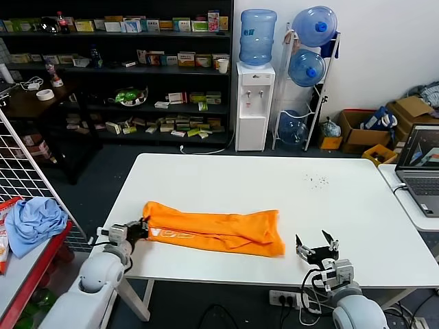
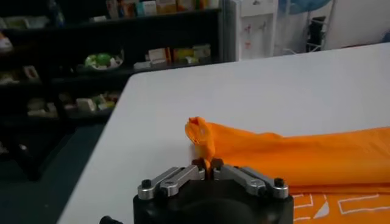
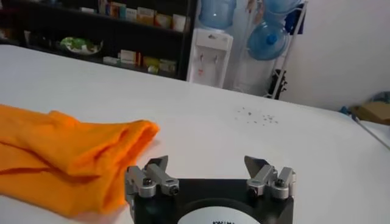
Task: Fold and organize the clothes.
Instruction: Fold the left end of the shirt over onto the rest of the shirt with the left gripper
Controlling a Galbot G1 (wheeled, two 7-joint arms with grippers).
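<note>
The orange T-shirt (image 1: 212,232) lies folded into a long band across the front of the white table (image 1: 260,185), with white lettering showing near its left end. My left gripper (image 1: 140,228) is at that left end, shut on a pinch of the shirt's edge; in the left wrist view the cloth (image 2: 292,159) rises in a small peak between the closed fingers (image 2: 209,168). My right gripper (image 1: 316,245) is open and empty, just right of the shirt's right end, near the table's front edge. The right wrist view shows the shirt's end (image 3: 73,155) beside the spread gripper (image 3: 206,165).
A red-edged side table at the far left holds a light blue cloth (image 1: 33,221). A laptop (image 1: 422,164) sits on a table at the right. Dark specks (image 1: 317,181) lie on the table's far right. Shelves and a water dispenser (image 1: 254,103) stand behind.
</note>
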